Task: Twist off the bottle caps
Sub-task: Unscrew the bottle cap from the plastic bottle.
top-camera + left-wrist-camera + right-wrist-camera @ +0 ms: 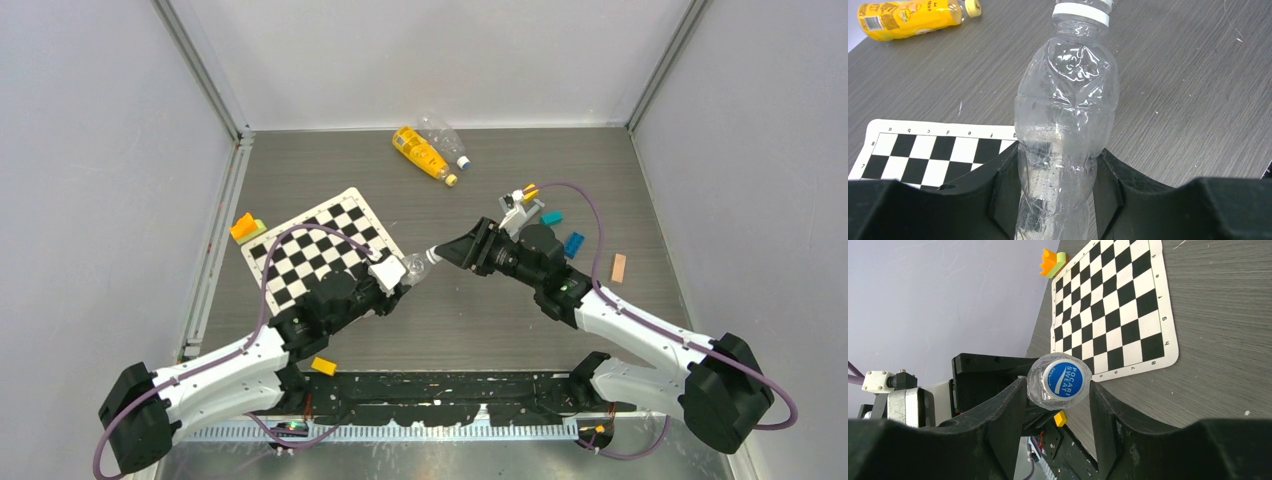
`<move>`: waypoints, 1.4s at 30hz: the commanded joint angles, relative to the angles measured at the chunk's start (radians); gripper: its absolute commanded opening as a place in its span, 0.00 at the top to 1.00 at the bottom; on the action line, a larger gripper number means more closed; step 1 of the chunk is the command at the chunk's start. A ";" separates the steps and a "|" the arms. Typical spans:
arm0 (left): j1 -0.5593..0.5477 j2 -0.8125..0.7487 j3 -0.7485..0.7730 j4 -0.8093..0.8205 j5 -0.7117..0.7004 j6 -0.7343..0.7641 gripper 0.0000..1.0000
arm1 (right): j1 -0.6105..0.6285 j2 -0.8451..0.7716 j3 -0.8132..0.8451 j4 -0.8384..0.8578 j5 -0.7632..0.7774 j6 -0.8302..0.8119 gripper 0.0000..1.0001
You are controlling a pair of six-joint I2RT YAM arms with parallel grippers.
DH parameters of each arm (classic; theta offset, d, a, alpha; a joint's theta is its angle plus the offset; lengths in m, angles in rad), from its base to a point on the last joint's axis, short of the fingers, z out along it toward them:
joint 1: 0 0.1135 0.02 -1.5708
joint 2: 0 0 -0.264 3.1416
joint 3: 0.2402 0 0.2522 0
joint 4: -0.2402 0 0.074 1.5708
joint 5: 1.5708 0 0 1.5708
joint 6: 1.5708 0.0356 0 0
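Left fingers [1005,185] are closed on the lower body of the clear bottle [1068,100], one on each side, and the crinkled plastic is pinched in between them. The bottle is held up off the counter [600,170], just past the right corner of the chessboard mat [320,250], with its neck aimed at the right arm.

Right fingers [1008,415] sit to either side of that bottle's cap [1064,380], which has a blue top with white lettering and faces the right wrist camera end-on. They are part-way open and close against the cap. I cannot tell whether they are pressing on it or only flanking it. From the left wrist view, the cap is seated on the neck.

At the far side of the counter a yellow-orange bottle [420,152] lies on its side with its yellow cap [451,180] on. A second clear bottle [440,135] lies touching it behind, also capped [463,161].

An orange and green block [246,227] sits at the mat's left corner. Blue blocks [573,244] lie beside the right arm, and a yellow block [323,366] lies near the left arm's base.
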 commanded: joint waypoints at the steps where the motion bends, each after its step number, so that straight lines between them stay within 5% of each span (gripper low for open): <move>1: -0.006 -0.025 -0.006 0.104 -0.026 0.004 1.00 | -0.001 0.012 0.050 0.023 -0.025 0.013 0.45; 8: -0.006 -0.024 -0.009 0.109 -0.004 0.002 1.00 | -0.002 0.064 0.051 0.075 -0.037 0.030 0.46; 18: -0.006 -0.046 -0.010 0.076 0.003 -0.016 1.00 | -0.003 0.117 0.037 0.190 -0.126 0.016 0.91; 24: 0.011 -0.031 0.052 -0.055 -0.034 -0.080 1.00 | -0.003 0.061 -0.067 0.271 -0.170 -0.215 1.00; 35: 0.286 0.082 0.157 -0.008 0.909 -0.307 1.00 | -0.003 0.059 -0.357 0.766 -0.313 -0.401 1.00; 42: 0.290 0.093 0.145 0.062 1.083 -0.335 1.00 | -0.003 0.081 -0.419 0.961 -0.342 -0.408 1.00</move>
